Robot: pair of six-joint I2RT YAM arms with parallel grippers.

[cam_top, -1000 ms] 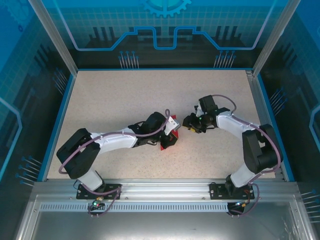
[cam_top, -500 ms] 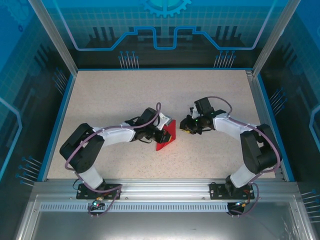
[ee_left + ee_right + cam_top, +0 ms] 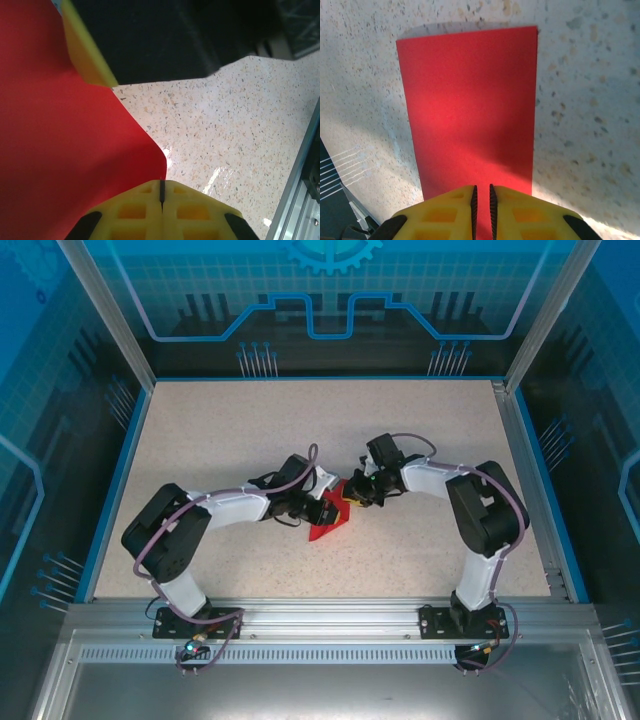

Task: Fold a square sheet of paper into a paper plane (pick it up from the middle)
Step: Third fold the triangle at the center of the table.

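Red paper sheet [image 3: 331, 525] lay near tabletop [image 3: 220, 430] centre, slightly toward 6 o'clock. Left claw [image 3: 329, 510] pinched its 9 o'clock side. Right claw [image 3: 352, 496], fingers nearly together, was over its 1 o'clock edge.

No legible text, label, brand, number or sign on any surface

From above, the left gripper [image 3: 330, 510] and right gripper [image 3: 352, 496] cover the 12 o'clock end of the square sheet of paper [image 3: 326, 531]. On the left wrist camera I lose it past 9 o'clock; on the right wrist, its 6 o'clock edge hides behind the jaws.
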